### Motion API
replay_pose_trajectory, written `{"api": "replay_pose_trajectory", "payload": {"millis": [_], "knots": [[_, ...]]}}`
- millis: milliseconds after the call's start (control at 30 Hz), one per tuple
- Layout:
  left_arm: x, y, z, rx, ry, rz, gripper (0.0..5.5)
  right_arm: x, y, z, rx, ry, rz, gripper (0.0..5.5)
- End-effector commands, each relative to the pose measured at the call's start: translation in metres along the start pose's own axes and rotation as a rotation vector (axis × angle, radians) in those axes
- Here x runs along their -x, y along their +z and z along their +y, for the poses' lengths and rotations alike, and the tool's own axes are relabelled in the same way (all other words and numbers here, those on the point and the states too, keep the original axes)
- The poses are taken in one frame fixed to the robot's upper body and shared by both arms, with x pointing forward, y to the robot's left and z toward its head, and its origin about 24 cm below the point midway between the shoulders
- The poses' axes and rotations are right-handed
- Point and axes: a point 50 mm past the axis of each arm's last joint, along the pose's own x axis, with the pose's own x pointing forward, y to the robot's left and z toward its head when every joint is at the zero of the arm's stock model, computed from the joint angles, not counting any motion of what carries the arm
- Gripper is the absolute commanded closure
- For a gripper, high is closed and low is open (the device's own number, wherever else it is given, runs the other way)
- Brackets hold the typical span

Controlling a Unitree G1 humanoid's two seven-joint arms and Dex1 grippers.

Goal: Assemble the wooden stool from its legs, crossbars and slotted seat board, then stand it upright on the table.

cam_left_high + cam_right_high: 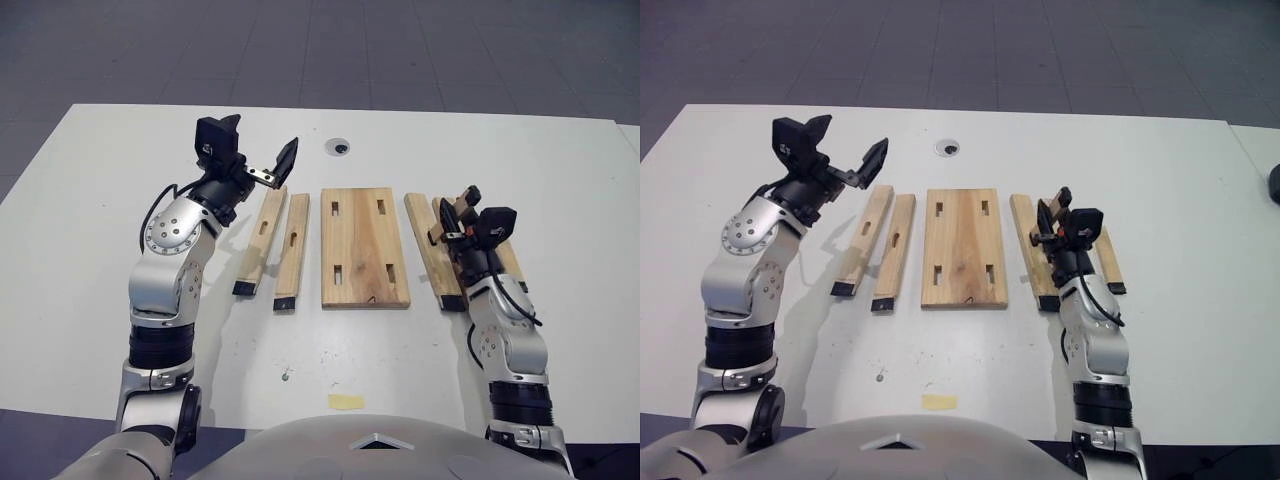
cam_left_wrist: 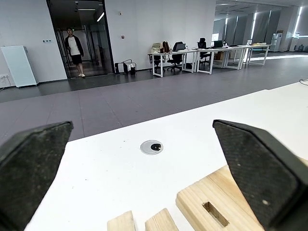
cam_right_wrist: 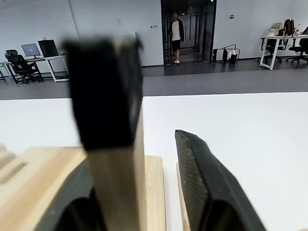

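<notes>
Stool legs [image 1: 259, 240], a pair, flat on the table [image 1: 120, 160], with the raised left gripper [image 1: 255, 150] spread wide at their far ends. Slotted seat board [image 1: 364, 247] flat in the middle. Right gripper [image 1: 462, 212] clamped on a black-capped wooden piece [image 3: 115, 173], above the right-hand legs [image 1: 432, 255].

The slotted seat board [image 1: 365, 247] lies flat on the worktop [image 1: 120, 170]. Two black-tipped legs [image 1: 259, 243] lie on my left. My right pincer [image 1: 1053, 204] holds a short wooden piece [image 3: 115, 178] up.

The white table [image 1: 570, 170] has a round cable grommet [image 1: 340, 147] at its far middle. A small piece of yellow tape [image 1: 346, 401] lies by the near edge. Grey floor tiles [image 1: 300, 50] lie beyond.
</notes>
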Motion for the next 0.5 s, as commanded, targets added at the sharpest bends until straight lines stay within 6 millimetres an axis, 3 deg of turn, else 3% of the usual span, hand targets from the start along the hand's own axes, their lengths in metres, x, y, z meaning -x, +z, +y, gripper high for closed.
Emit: {"api": "replay_pose_trajectory", "payload": {"millis": [33, 500], "knots": [[0.000, -0.005, -0.004, -0.003, -0.003, 0.011, 0.10, -0.009, 0.018, 0.002, 0.018, 0.026, -0.056, 3.11], [-0.006, -0.011, -0.007, 0.020, 0.017, -0.004, 0.10, -0.043, 0.117, 0.020, 0.044, 0.159, -0.307, 0.99]]}}
